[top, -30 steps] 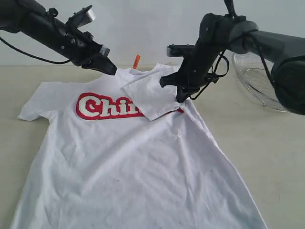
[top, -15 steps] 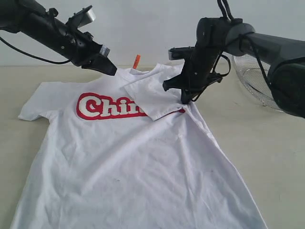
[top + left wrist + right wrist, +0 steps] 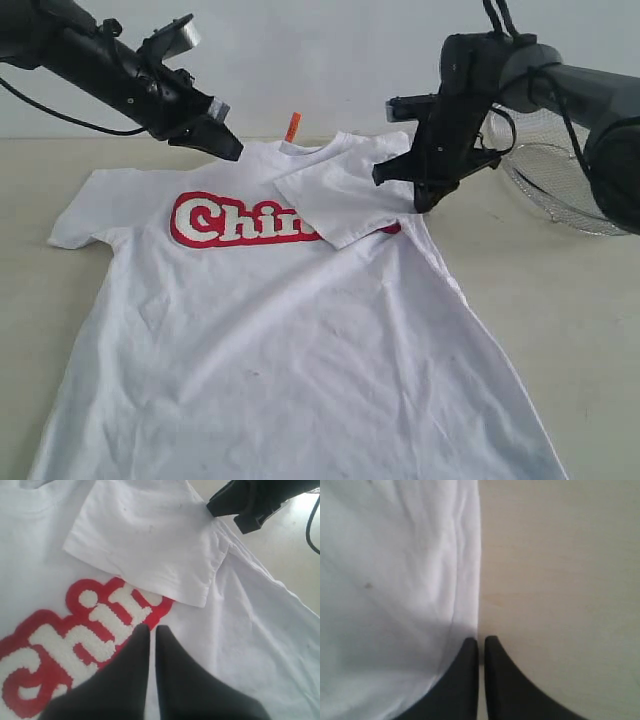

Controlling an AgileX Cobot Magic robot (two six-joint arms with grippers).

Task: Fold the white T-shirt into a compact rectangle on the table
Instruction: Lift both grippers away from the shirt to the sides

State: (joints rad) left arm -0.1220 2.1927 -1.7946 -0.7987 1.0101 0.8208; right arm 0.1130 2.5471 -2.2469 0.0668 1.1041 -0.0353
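The white T-shirt [image 3: 280,330] lies face up on the table [image 3: 570,300], with red-outlined lettering [image 3: 235,220] across its chest. One sleeve [image 3: 345,200] is folded inward over the end of the lettering. My left gripper [image 3: 232,150] hangs shut over the collar, near the orange neck tag [image 3: 292,127]. In the left wrist view its tips [image 3: 150,627] stand above the lettering [image 3: 75,640], holding nothing. My right gripper [image 3: 422,205] is shut beside the folded shoulder. Its tips [image 3: 481,640] sit over the shirt's edge [image 3: 465,580] with the cloth pinched between them.
A round wire-mesh basket [image 3: 560,180] stands at the back right, just beyond the right arm. Bare table [image 3: 560,570] runs along the shirt's right side. A pale wall closes off the far edge.
The right gripper has drawn back to the right, pulling the shirt's edge with it. The shirt has shifted slightly right. The left arm has hardly moved.
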